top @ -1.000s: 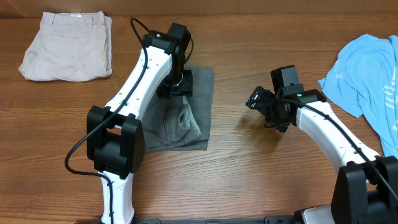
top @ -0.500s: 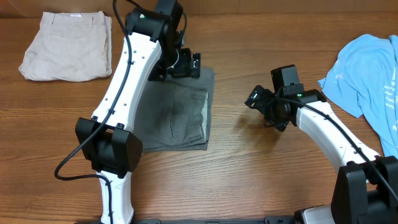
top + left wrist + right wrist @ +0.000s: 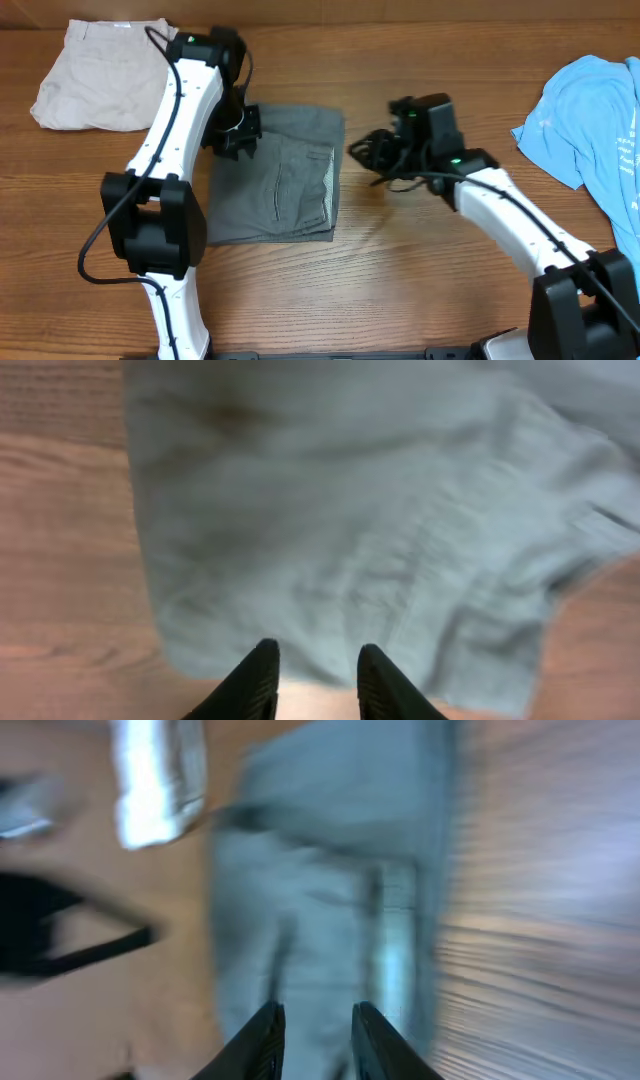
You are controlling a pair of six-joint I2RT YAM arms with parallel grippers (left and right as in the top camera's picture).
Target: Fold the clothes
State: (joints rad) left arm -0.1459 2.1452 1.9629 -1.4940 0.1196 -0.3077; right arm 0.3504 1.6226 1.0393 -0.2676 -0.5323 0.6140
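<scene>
Overhead: grey shorts [image 3: 285, 190], folded to a flat rectangle, centre-left on tabletop [image 3: 420, 270]; beige shorts [image 3: 105, 85] folded at far left corner; blue T-shirt [image 3: 595, 130] spread loose at right edge. Left tool [image 3: 235, 135] over the grey shorts' upper left edge; right tool [image 3: 365, 155] over bare wood just beside their right edge; neither tool's gap can be read from this view. Left wrist: left tool [image 3: 318, 685], fingers a narrow gap apart, empty, above the near edge of the grey shorts [image 3: 350, 510]. Right wrist, blurred: right tool [image 3: 312, 1040], fingers slightly apart, nothing between them, grey shorts [image 3: 330, 900] below.
</scene>
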